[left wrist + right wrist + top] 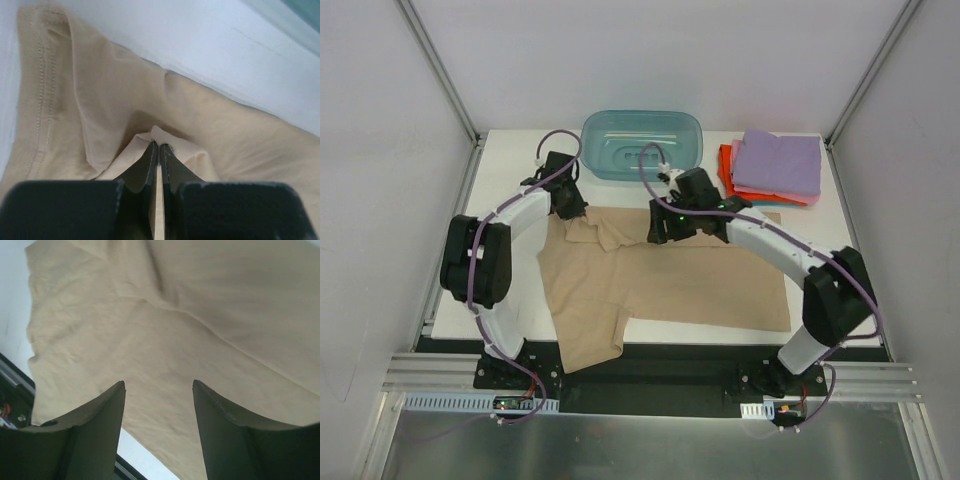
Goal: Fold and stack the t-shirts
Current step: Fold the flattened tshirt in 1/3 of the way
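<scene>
The tan-beige short-sleeved cloth t-shirt [680,285] lay spread on the white surface [510,160], long axis left to right. The left pincer [568,205] was clenched on a fold at its far-left corner. The right pincer [660,232], released, hovered over its far edge, mid-length.
</scene>
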{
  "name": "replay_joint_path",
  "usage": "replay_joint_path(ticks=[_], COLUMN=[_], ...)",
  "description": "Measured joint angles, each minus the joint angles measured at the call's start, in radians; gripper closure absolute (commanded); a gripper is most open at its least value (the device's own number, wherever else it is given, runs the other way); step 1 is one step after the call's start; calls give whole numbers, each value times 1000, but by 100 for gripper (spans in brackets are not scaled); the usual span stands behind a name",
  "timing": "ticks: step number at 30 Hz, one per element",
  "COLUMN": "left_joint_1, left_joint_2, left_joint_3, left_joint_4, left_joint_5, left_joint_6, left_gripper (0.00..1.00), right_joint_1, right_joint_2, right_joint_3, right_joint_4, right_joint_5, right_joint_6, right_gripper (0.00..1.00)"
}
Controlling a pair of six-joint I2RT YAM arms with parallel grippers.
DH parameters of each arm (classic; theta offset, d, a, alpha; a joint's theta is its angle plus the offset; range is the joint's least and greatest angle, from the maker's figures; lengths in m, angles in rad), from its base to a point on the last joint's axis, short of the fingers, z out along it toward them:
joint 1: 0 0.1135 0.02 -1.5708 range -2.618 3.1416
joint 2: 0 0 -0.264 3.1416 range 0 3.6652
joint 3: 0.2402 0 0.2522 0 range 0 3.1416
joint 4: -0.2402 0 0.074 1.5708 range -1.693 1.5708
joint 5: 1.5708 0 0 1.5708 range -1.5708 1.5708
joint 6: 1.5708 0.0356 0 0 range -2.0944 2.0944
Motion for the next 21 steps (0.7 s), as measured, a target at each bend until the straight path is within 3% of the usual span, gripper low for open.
replay_joint_path(ticks=[12,21], left_joint_1=[71,97], left_joint_2=[91,94], left_joint_3=[3,-35], left_joint_4=[42,80], left_joint_5=[188,249], left_joint_6=[6,5], left_gripper=[100,100], right_joint_1=[187,221], right_joint_2=[519,607], right_joint_3=[337,415], right_joint_4=[166,164], right_joint_5=[-53,64], right_joint_6=[184,235], right_gripper=[53,57])
